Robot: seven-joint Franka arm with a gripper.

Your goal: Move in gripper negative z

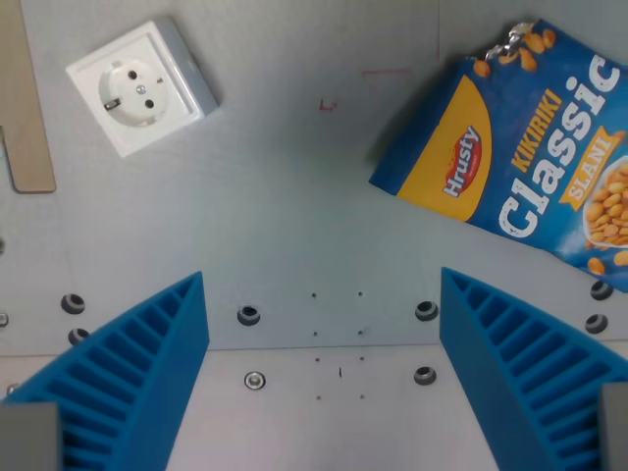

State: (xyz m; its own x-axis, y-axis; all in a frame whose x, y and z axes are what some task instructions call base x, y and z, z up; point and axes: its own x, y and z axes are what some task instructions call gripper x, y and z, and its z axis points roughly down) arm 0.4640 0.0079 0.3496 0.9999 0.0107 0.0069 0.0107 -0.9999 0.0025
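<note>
The gripper [324, 363] fills the bottom of the wrist view, its two blue ribbed fingers [137, 363] spread wide apart, one at each lower corner, with nothing between them. The jaws stand open over bare surface.

Under and between the fingers lies a grey metal plate [324, 235]. A seam crosses it just above the fingertips' bases, and several bolts [249, 315] and small holes dot the area around that seam, one bolt close by each finger's inner edge.

Farther up, at the wrist view's right, a blue snack bag [520, 147] lies flat and tilted on the plate. It carries a yellow panel with a red logo, white lettering, and a picture of peanuts; its right part runs out of the frame.

At the upper left, well apart from the bag, a white wall socket [142, 86] sits on the plate, turned at an angle, its round face up.

Along the far left edge runs a beige strip [25, 98], partly cut off by the frame.
</note>
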